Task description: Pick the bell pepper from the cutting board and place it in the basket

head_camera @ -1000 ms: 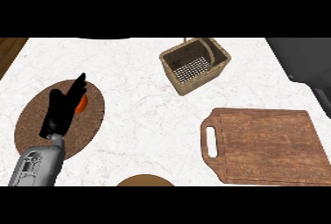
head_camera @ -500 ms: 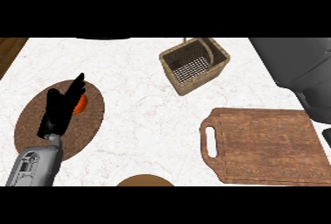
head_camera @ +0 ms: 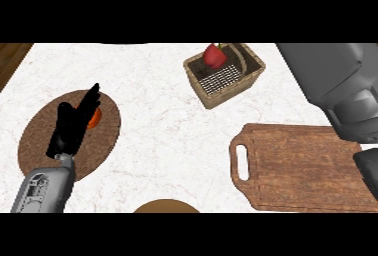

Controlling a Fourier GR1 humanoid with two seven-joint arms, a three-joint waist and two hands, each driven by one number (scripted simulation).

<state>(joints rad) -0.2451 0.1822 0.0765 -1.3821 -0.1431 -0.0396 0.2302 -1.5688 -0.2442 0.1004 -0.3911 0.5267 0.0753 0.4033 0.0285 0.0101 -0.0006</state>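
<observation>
Head view: pepper [head_camera: 215, 55], red w/ green stem, sits at the basket's [head_camera: 247, 80] far rim, about 12 o'clock of the basket, looks inside it, up against the back wall. Basket's at 1 o'clock on the counter [head_camera: 162, 140], tilted square, wire mesh showing in its bottom. Board [head_camera: 303, 170] at 4 o'clock, handle slot facing left, nothing on it. Right arm [head_camera: 339, 85] is a big grey mass at 2–3 o'clock, overlapping the board's far right corner; right hand [head_camera: 367, 167] only a dark sliver at the right edge, can't tell open or closed. Left hand [head_camera: 74, 125] at 9 o'clock, fingers straight, pointing up, resting over a brown oval mat [head_camera: 37, 140]. Small orange thing [head_camera: 94, 118] just beside the fingers, on the mat. Brown round bit [head_camera: 166, 206] at 6 o'clock, cut off by the edge.
</observation>
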